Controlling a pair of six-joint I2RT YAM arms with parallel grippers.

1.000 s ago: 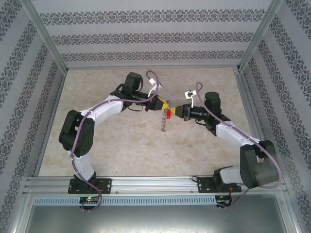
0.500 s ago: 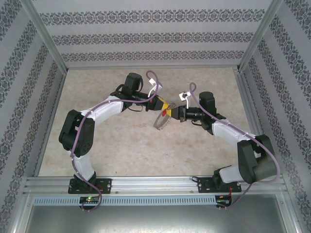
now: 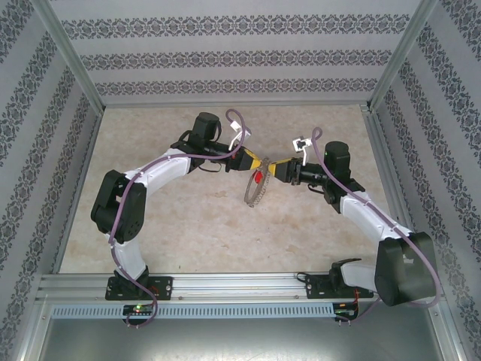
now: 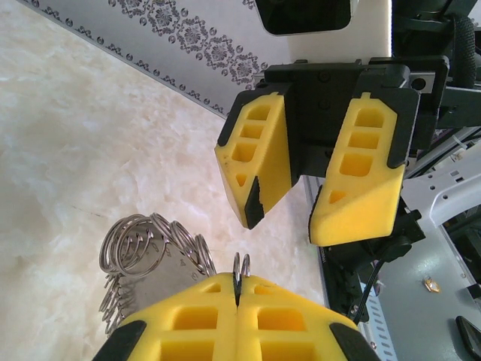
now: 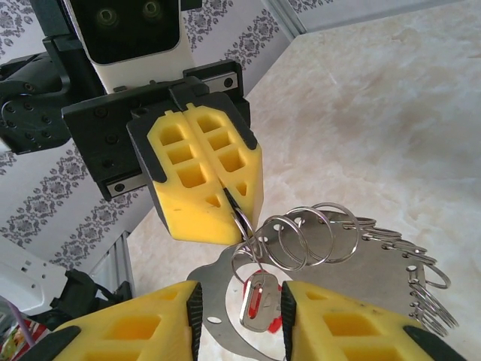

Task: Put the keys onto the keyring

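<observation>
From above, we see the left pincer (image 3: 257,162) holding the keyring (image 3: 254,192) up off the tabletop (image 3: 188,226), with the red key (image 3: 258,178) just below the right pincer (image 3: 276,168).

At the left wrist, its jaws are pressed tight on the ring's wire.

At the right wrist, the right pincer gapes empty either side of the key (image 5: 258,299). We should close squarely on the red head before threading.
</observation>
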